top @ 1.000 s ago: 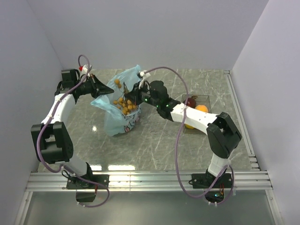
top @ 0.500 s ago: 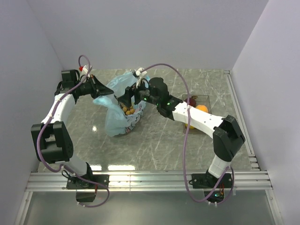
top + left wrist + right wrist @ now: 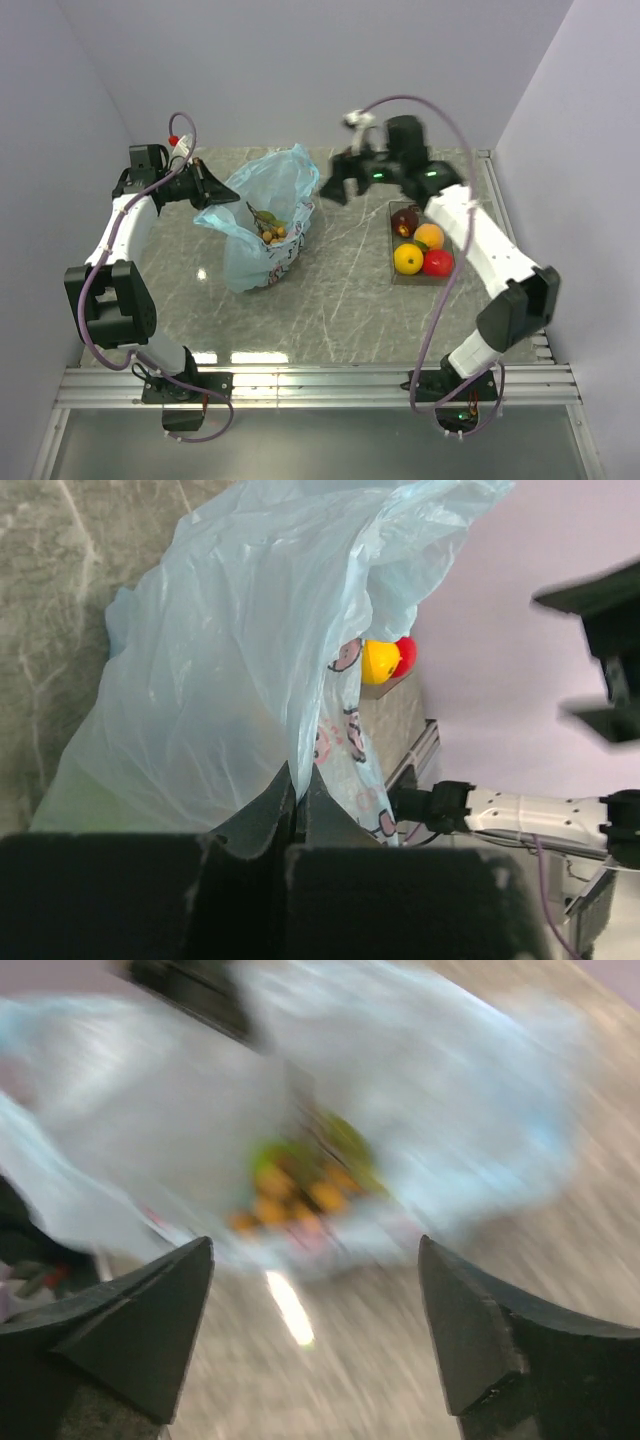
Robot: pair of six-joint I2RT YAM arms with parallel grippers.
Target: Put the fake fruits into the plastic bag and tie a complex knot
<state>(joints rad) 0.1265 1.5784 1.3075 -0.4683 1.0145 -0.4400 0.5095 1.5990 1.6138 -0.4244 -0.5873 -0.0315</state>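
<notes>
Left end effector (image 3: 213, 190) clenched on bag (image 3: 262, 200) rim. Brown balls (image 3: 272, 232) inside bag. Right end effector (image 3: 335, 186) released, empty, raised between bag and tray (image 3: 393, 262). Four fruits (image 3: 408, 258) in tray.

The light is bright and even; white glare lies on the grey marble table (image 3: 340, 290) beside the thin light-blue plastic bag (image 3: 245, 250). The right wrist view is motion-blurred.

No legible text, label, brand or number; only wordless cartoon print (image 3: 345, 656) on plastic bag (image 3: 240, 252), toward 9 o'clock.
</notes>
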